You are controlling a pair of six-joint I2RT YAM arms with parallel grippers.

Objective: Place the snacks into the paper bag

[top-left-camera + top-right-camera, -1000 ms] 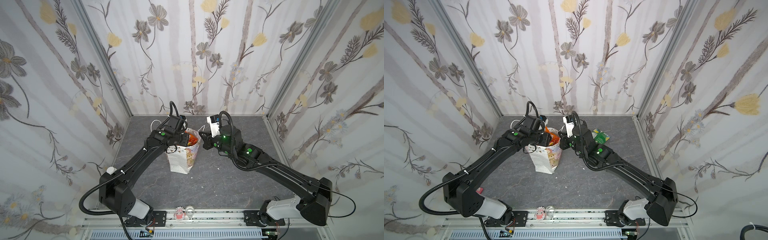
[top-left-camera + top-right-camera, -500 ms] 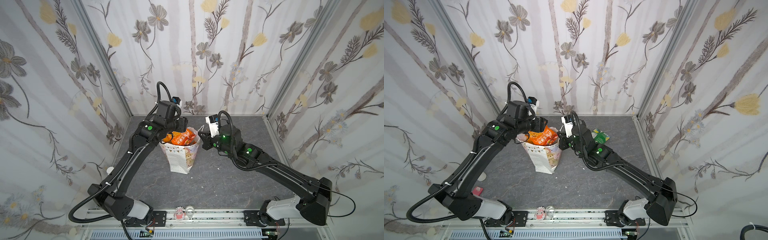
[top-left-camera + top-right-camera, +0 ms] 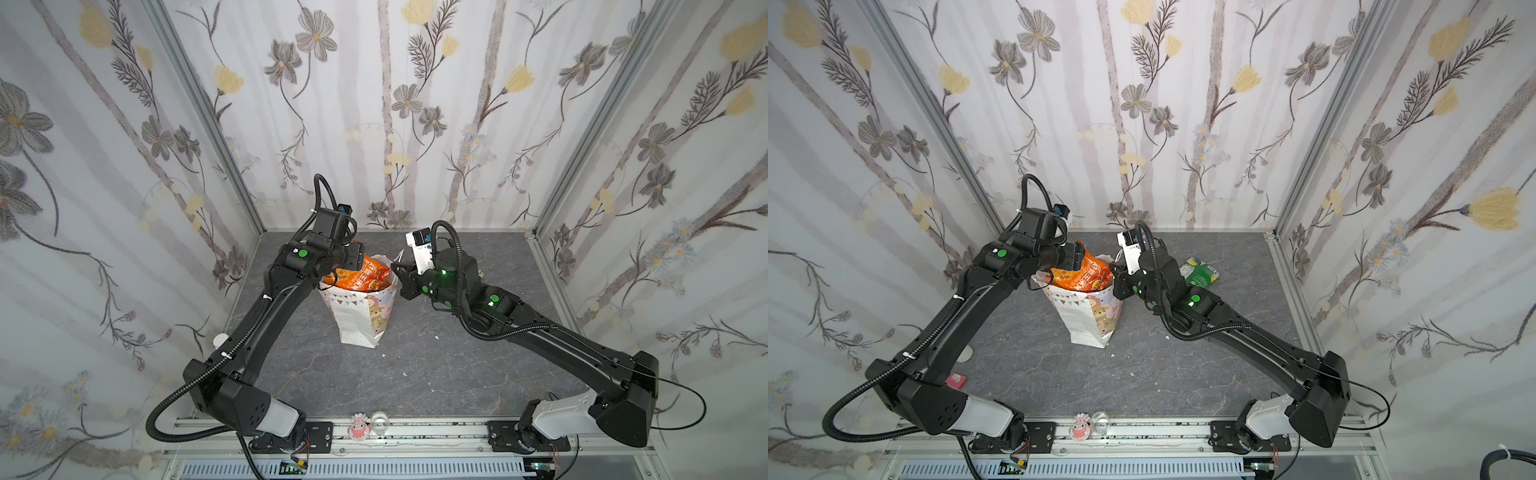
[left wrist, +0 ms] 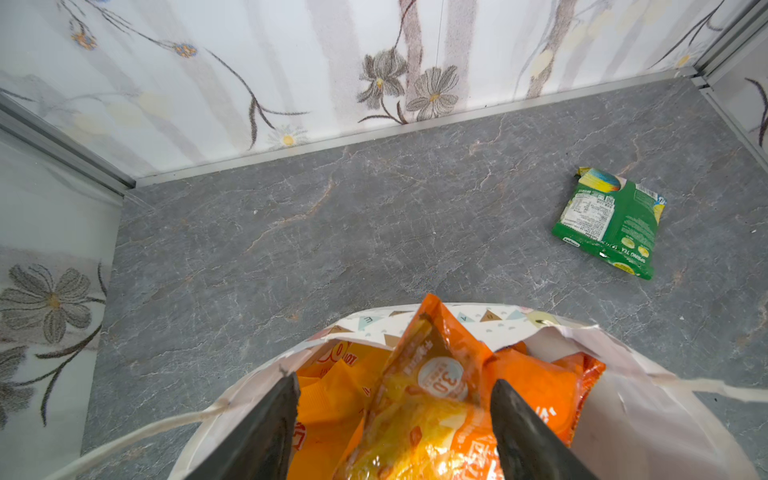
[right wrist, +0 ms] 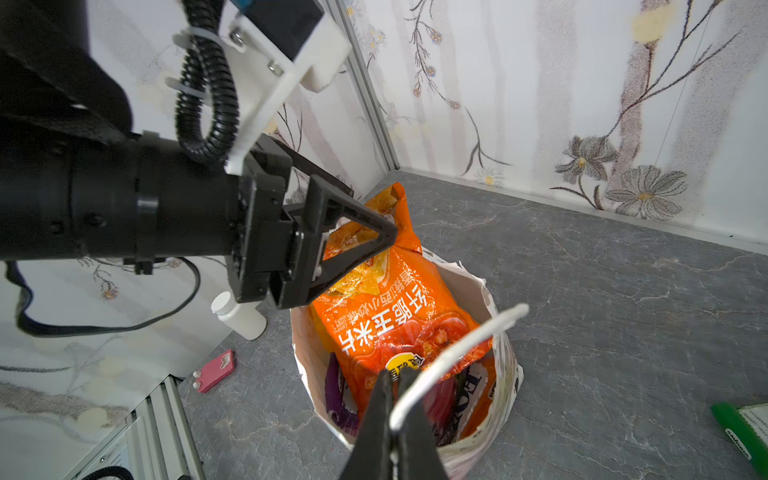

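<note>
Since a second ago the left arm has risen from the mouth of the tall white paper gift bag (image 3: 360, 320) and drawn back toward its upper-left rim. The left gripper (image 4: 393, 380), then about half open, now stands with jaws apart, straddling the glossy orange chip bag (image 3: 362, 276) without visibly clamping it. That packet shows more fully than before. It stands slanted in the bag mouth, its long axis running from inside the bag up toward the left gripper, top corner proud of the rim. Judged released, or nearly so, but not yet settled. The right arm has not shifted. The right gripper (image 5: 397, 374) is closed on the white cord handle (image 5: 457, 345), keeping the mouth spread at centre frame in both top views. Other packets, purple and orange-pink, lie deeper in the bag. One snack is seen outside: a flat green packet (image 3: 1200, 272) on the grey marbled tabletop (image 3: 1183, 365), right of the bag in a top view, just beyond the right wrist. It lies nearer the right gripper, well apart from the left, long axis roughly toward the back wall. With the right gripper busy on the handle, the left would probably have to reach across the bag for it.
</note>
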